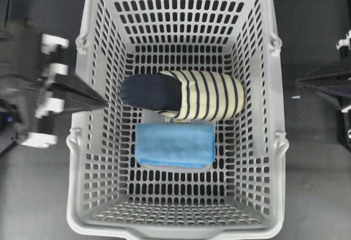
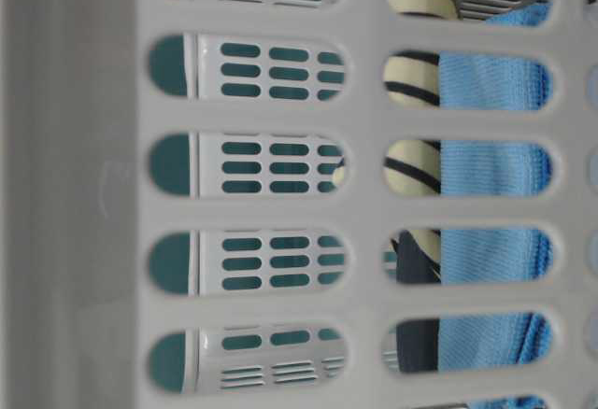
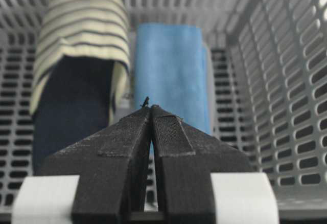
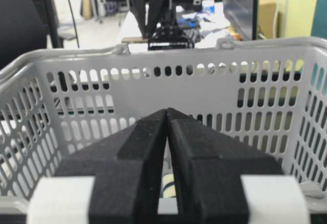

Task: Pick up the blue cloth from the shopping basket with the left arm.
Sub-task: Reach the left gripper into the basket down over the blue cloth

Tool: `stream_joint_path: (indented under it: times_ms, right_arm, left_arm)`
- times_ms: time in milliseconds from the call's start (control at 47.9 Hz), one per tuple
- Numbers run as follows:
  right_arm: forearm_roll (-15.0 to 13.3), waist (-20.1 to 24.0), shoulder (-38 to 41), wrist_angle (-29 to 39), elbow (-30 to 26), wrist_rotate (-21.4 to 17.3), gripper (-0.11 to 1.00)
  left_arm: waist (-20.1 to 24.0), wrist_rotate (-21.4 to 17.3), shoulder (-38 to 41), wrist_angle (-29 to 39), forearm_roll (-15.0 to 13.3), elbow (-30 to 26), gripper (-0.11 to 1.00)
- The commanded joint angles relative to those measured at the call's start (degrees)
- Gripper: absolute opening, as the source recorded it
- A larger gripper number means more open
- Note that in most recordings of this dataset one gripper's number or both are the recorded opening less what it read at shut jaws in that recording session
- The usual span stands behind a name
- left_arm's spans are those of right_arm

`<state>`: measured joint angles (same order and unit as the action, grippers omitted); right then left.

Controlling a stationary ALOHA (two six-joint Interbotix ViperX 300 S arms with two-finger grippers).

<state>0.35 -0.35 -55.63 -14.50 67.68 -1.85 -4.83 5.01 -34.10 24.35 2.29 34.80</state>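
The blue cloth lies folded flat on the floor of the grey shopping basket, just in front of a navy-and-cream striped slipper. My left gripper is shut and empty. Its tips are just inside the basket's left rim, high above the floor. In the left wrist view the left gripper points along the cloth, with the slipper to its left. My right gripper is shut and empty, outside the basket's right wall. The cloth also shows through the slots in the table-level view.
The basket's slotted walls rise on all sides of the cloth and slipper. The basket's rim has handle lugs on both long sides. The dark table lies around the basket.
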Motion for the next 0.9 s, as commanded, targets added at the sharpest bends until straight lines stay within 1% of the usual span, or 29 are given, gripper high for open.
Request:
stream_joint_path:
  times_ms: [0,355,501,542,563,647,793,855,876]
  right_arm:
    - [0.18,0.0,0.26,-0.18,-0.88,-0.09,0.0]
    - [0.18,-0.09,0.18,-0.18,-0.88,-0.09,0.0]
    - [0.18,0.0,0.09,-0.18,-0.88,-0.09,0.0]
    - [0.26,0.0,0.0,-0.18,-0.88,-0.09,0.0]
    - [0.18,0.0,0.0,-0.18,-0.88,-0.09,0.0]
    - [0.18,0.0,-0.18,-0.09,-0.88,-0.09,0.0]
    - [0.18,0.0,-0.44,-0.18,-0.97,-0.09,0.0]
    - [0.18,0.0,-0.62,-0.18,-0.97,-0.09,0.0]
    - [0.18,0.0,-0.7,-0.18,-0.97,-0.09,0.0]
  left_arm:
    - [-0.62,0.0,5.36,5.01,0.26,-7.47,0.0]
    - [-2.11,0.0,26.72,23.73,0.26,-28.48,0.0]
    - [-2.81,0.0,32.96,28.13,0.26,-33.66,0.01]
    - [-2.81,0.09,34.37,28.74,0.26,-34.54,0.04]
    - [-2.9,0.26,34.98,29.09,0.26,-34.89,0.07]
    - [-2.9,0.79,37.27,29.36,0.18,-35.77,0.27]
    - [-3.08,1.05,39.11,29.71,0.26,-35.86,0.71]
    - [-3.16,1.14,39.73,29.71,0.26,-35.68,0.85]
    - [-3.25,1.14,39.9,29.62,0.26,-35.6,0.88]
